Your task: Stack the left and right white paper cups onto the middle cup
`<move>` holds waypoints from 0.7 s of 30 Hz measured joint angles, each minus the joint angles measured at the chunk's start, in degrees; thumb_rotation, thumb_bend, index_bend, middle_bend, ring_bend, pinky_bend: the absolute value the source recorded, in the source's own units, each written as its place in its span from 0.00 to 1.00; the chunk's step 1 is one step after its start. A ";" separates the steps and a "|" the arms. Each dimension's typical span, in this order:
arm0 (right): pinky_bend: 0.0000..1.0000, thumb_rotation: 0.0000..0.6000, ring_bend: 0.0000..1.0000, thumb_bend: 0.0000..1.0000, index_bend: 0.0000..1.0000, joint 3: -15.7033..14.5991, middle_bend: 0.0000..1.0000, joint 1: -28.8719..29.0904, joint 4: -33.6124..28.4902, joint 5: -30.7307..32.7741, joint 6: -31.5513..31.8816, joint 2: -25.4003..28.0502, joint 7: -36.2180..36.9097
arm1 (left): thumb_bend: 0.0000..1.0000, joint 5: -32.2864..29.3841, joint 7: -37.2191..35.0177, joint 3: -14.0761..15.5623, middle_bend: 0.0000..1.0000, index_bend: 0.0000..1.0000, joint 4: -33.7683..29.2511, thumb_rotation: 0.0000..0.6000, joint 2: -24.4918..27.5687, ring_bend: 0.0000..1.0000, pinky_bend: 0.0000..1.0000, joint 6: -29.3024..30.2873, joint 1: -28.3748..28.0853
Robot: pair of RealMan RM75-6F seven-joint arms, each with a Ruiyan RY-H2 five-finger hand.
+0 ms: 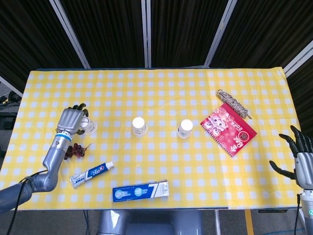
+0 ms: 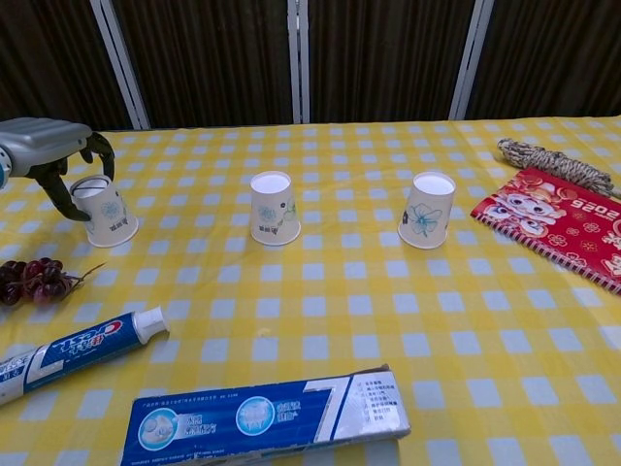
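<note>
Your left hand has its fingers curled around the left cup, gripping it, so next lift and carry it toward three o'clock onto the middle cup, while your right hand idles with fingers spread and empty.

Matt white paper cups, glossy red booklet, rough twine bundle, smooth silvery metal-look hand, checked tablecloth

Staged test setup, checked tablecloth, dark curtain backdrop

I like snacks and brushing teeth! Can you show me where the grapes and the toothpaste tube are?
grapes (image 2: 32,280), chest view, on the middle of the dark bunch.
toothpaste tube (image 1: 91,174), head view, on the middle of the tube's blue body.
</note>
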 measured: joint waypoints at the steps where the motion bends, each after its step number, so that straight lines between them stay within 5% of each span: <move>1: 0.00 1.00 0.00 0.08 0.24 -0.01 0.00 0.01 -0.02 -0.08 0.00 0.02 0.13 | 0.23 0.43 -0.47 0.02 0.19 0.46 0.23 1.00 -0.27 0.25 0.39 0.50 0.01; 12: 0.00 1.00 0.00 0.08 0.24 0.00 0.00 -0.23 -0.24 -0.46 0.67 0.21 0.42 | 0.25 6.30 -5.85 0.15 0.23 0.49 -0.52 1.00 -0.75 0.28 0.41 6.20 0.88; 21: 0.00 1.00 0.00 0.08 0.24 0.36 0.00 -0.42 -0.49 -0.34 1.29 0.26 0.78 | 0.25 9.17 -7.79 -2.33 0.20 0.48 -11.37 1.00 4.08 0.28 0.40 9.85 0.61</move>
